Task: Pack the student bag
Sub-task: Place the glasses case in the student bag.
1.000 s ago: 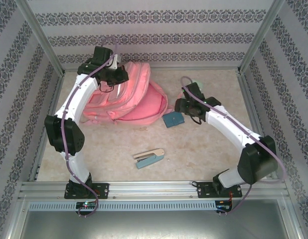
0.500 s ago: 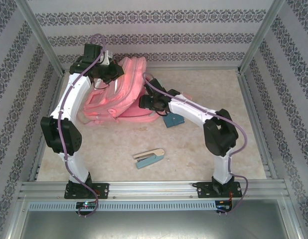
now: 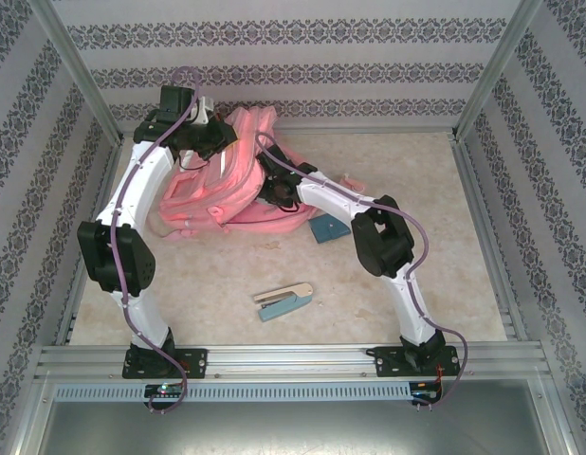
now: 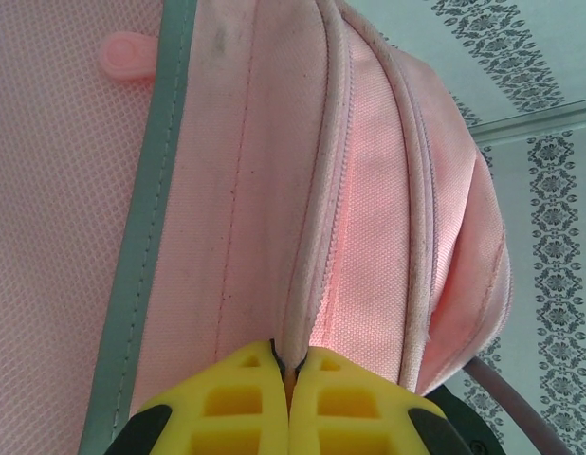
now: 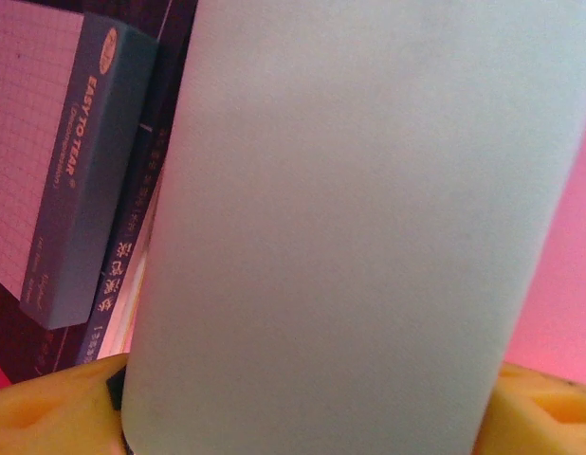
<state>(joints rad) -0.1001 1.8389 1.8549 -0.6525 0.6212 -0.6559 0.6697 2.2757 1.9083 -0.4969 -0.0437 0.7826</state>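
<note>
The pink student bag point(image 3: 193, 194) lies at the back left of the table, its opening facing right. My left gripper point(image 3: 215, 140) is shut on the bag's piped zipper edge point(image 4: 307, 275), the yellow fingertips point(image 4: 250, 379) pinching it. My right gripper point(image 3: 270, 186) reaches into the bag's mouth. A pale mint-green pencil case point(image 5: 350, 218) spans the gap between its yellow fingers point(image 5: 46, 408), touching both. Behind the case, inside the pink lining point(image 5: 570, 284), stands a grey-blue "easy to tear" pad point(image 5: 84, 171) with a grid page.
A small teal box point(image 3: 328, 227) lies just right of the bag, under the right arm. A blue-and-grey stapler point(image 3: 283, 300) rests at mid-table near the front. Patterned walls and metal posts point(image 3: 478, 90) enclose the table.
My right arm swung left from beside the teal box into the bag's opening, carrying the pencil case. My left gripper shifted slightly with the bag's edge.
</note>
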